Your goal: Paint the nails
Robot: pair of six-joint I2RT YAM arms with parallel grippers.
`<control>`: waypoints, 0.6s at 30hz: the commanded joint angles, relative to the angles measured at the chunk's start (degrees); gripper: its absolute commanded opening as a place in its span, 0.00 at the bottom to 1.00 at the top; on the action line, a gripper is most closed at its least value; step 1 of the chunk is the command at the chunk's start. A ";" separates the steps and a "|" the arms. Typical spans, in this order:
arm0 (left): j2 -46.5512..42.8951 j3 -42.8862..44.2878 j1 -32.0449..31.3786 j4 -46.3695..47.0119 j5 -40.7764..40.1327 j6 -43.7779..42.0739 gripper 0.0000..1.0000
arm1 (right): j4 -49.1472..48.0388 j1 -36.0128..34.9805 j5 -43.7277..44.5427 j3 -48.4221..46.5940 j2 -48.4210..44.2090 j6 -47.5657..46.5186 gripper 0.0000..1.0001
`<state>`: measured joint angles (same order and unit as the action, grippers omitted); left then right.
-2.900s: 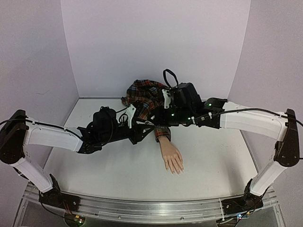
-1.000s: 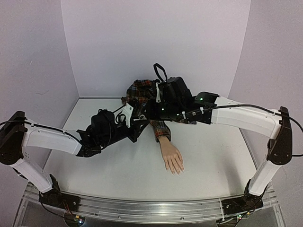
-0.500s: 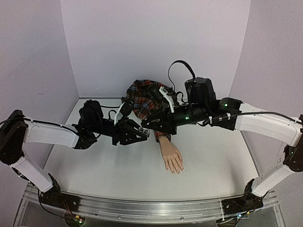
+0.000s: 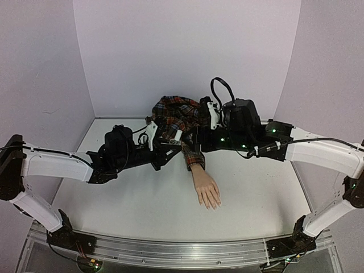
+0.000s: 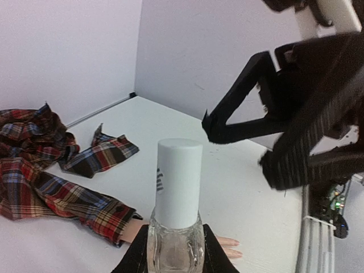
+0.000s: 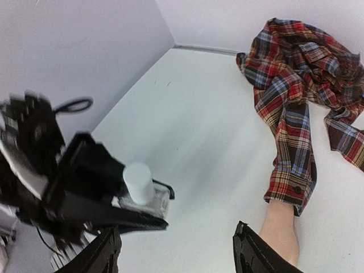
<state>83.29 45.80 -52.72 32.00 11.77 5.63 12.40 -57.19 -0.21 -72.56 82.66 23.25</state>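
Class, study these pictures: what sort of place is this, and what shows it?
Probably a robotics lab test cell: plain walls box in a white table, two robot arms are bolted to a metal rail, and a staged prop, a mannequin hand in a plaid sleeve, lies there.

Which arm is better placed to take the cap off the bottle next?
Right. The left tool is shut on the bottle, holding it upright, white cap on. The right tool is open, empty and close to that cap, so it could likely twist it off.
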 commanded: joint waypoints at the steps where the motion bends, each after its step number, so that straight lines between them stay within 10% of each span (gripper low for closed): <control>1: 1.19 3.09 -2.07 1.81 -15.80 -4.25 0.00 | 1.35 -0.98 8.68 -7.80 4.62 11.09 0.64; 18: 0.58 2.40 -3.73 3.82 -16.17 -3.30 0.00 | 3.33 -1.49 5.96 -17.22 14.80 11.17 0.40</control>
<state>85.43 46.13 -56.23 32.62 -4.21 2.76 15.78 -58.28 5.26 -86.87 97.10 34.59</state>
